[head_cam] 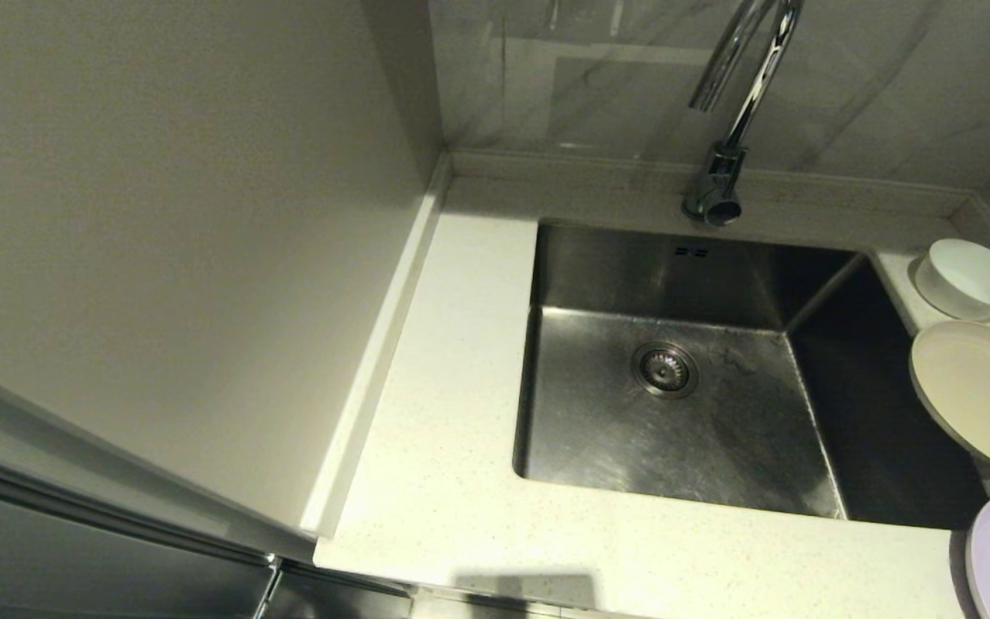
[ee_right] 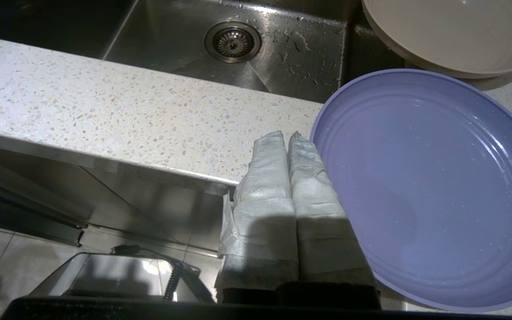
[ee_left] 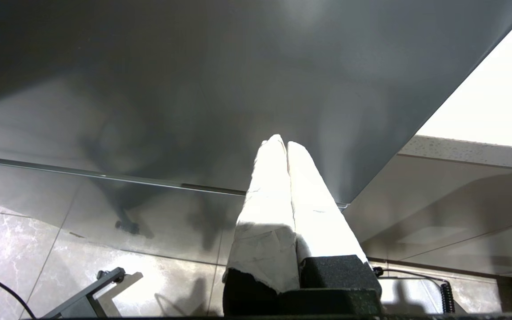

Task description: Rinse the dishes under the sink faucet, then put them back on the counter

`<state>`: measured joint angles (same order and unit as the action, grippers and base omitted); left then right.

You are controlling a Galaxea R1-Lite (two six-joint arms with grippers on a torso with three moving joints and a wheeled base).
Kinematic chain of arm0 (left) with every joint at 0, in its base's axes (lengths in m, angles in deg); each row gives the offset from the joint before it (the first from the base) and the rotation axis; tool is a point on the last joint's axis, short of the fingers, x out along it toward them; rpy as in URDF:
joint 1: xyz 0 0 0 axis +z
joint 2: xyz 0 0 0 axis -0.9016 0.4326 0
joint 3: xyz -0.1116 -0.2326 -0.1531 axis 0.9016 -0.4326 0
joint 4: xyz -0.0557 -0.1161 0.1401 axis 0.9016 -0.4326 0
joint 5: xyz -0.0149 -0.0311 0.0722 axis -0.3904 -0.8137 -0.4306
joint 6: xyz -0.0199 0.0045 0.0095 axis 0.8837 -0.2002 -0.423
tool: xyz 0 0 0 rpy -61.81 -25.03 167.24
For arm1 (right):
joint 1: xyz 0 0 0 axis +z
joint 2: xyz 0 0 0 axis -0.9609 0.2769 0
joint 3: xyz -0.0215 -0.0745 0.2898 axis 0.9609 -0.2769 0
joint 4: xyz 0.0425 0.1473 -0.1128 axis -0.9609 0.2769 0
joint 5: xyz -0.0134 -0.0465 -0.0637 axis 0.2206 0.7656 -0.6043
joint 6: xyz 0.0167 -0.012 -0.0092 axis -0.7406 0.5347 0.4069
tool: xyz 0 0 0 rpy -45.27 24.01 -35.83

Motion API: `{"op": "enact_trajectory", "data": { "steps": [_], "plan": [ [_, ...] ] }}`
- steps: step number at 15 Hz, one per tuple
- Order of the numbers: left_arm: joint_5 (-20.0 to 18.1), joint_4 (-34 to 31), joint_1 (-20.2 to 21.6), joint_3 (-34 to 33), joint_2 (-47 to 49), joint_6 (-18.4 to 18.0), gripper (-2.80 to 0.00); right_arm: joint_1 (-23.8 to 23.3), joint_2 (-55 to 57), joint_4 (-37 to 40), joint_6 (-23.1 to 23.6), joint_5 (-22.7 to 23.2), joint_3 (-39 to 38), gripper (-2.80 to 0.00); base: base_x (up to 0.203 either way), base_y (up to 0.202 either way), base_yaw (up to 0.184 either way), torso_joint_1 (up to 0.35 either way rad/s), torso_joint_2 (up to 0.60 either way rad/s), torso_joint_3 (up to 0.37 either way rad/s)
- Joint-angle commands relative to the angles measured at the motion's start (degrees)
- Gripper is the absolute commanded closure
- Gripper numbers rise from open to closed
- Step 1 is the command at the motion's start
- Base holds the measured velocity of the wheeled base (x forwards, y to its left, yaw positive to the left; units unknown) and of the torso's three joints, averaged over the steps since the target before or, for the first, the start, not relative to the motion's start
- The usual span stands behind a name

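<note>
Right gripper [ee_right: 288, 138], fingers pressed together and empty, hangs above the counter [head_cam: 452, 413] edge just beside the purple plate [ee_right: 429, 186], nearest of the dishes lined up right of the sink [head_cam: 675, 404], while the left gripper [ee_left: 282, 144], likewise closed, sits parked far off.

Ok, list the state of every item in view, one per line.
sink: empty, scattered droplets on its floor
faucet: no water running
white bowl: upright on the counter, right of the sink
beige plate: on the counter, rim overhanging the sink
lavender plate: on the counter, wet with droplets
left claw: shut, empty, below counter level
right claw: shut, empty, beside the lavender plate
</note>
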<state>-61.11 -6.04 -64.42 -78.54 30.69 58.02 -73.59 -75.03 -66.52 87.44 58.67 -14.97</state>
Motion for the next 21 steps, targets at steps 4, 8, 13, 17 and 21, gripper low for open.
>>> {"op": "enact_trajectory", "data": {
  "steps": [4,8,13,17,21],
  "plan": [
    [0.03,0.02,0.05,0.0,-0.18,0.04,0.0,0.02,0.09,0.0,0.03,0.01,0.0,0.0,0.0,0.0,0.0,0.0,0.0,0.0],
    [0.03,0.02,0.05,0.0,-0.24,0.04,0.0,0.02,0.09,0.0,0.03,-0.08,0.0,0.0,0.0,0.0,0.0,0.0,0.0,0.0],
    [0.03,0.02,0.05,0.0,-0.18,0.04,0.0,0.02,0.09,0.0,-0.14,-0.08,0.0,0.0,0.0,0.0,0.0,0.0,0.0,0.0],
    [0.03,0.02,0.05,0.0,-0.18,0.04,0.0,0.02,0.09,0.0,-0.85,-0.08,0.0,0.0,0.0,0.0,0.0,0.0,0.0,0.0],
    [0.03,0.02,0.05,0.0,-0.18,0.04,0.0,0.02,0.09,0.0,-1.47,-0.26,0.0,0.0,0.0,0.0,0.0,0.0,0.0,0.0]
  ]
}}
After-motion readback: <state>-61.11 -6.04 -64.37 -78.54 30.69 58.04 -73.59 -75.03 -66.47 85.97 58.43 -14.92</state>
